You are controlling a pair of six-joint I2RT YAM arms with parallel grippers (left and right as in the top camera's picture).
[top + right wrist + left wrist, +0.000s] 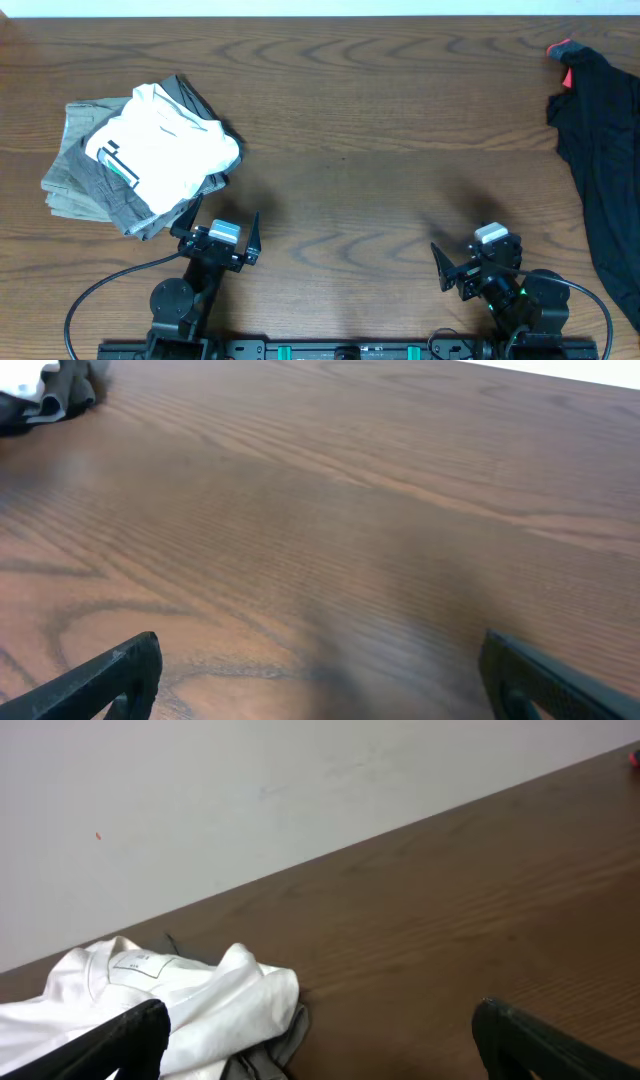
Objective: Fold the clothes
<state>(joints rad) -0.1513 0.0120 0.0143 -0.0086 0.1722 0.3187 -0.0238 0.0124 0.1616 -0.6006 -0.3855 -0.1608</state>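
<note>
The black trousers (607, 150) lie spread at the table's right edge, with a coral red bit (562, 50) at their far end. A pile of folded clothes sits at the left: a white garment (165, 145) on top of grey ones (85, 175). It also shows in the left wrist view (190, 1010). My left gripper (222, 236) is open and empty, just in front of the pile. My right gripper (470, 262) is open and empty over bare table, left of the trousers.
The brown wooden table (380, 130) runs between the pile and the trousers. A pale wall (250, 790) stands behind the far edge. Black cables trail from both arm bases at the near edge.
</note>
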